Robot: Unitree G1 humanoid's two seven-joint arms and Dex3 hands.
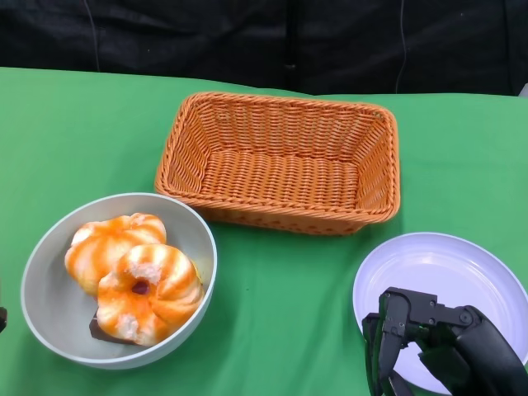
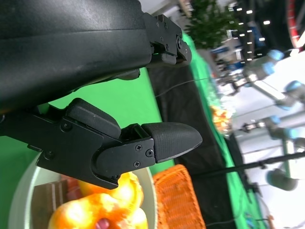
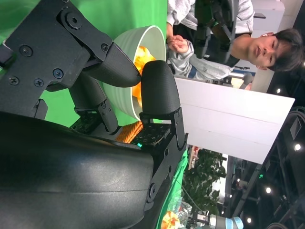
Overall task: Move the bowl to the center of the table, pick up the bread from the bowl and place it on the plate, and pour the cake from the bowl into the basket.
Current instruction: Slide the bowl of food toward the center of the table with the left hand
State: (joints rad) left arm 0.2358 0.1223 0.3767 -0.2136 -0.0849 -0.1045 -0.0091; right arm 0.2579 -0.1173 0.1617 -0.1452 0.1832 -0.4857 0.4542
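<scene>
Sitting at the table's left edge, the grey bowl [image 1: 49, 326] holds two orange-swirled breads [image 1: 132, 276] over a dark cake slice [image 1: 97, 332]. Left hand [image 2: 119, 138] empty, fingers apart; right hand [image 1: 437, 346] shut above the white plate [image 1: 437, 264]. Risk: shoving the bowl could tip it.

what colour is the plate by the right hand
White, possibly faintly bluish; the plate shows best in the head view.

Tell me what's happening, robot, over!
Right hand shut over the plate, left hand open by the bowl. Bowl at table's left, bread in it. Basket empty. Nothing in the way.
</scene>
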